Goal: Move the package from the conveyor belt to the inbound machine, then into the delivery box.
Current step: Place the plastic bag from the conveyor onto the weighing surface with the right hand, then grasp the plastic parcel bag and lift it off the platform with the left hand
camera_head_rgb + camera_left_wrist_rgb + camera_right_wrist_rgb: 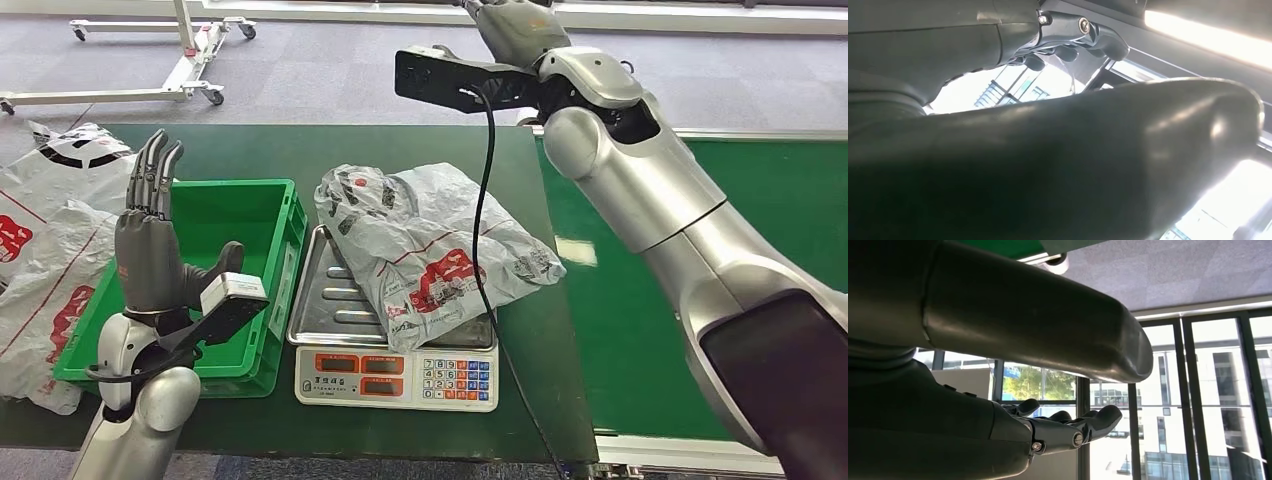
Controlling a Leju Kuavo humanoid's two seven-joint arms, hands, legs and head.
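Left hand [150, 250] raised, fingers straight and apart, empty, above green delivery box [285, 235]; right hand [1063, 427] lifted high, fingers extended, empty. Package [430, 250] on scale tray of inbound machine [400, 378], overhanging tray's right edge. Weighing step apparently done; next, grasp and carry leftward over box wall, path open.

Crinkled glossy plastic package [430, 250] (printed film) on ribbed metal scale tray [335, 305].

Robot hand [998, 405] — fingers apart, empty
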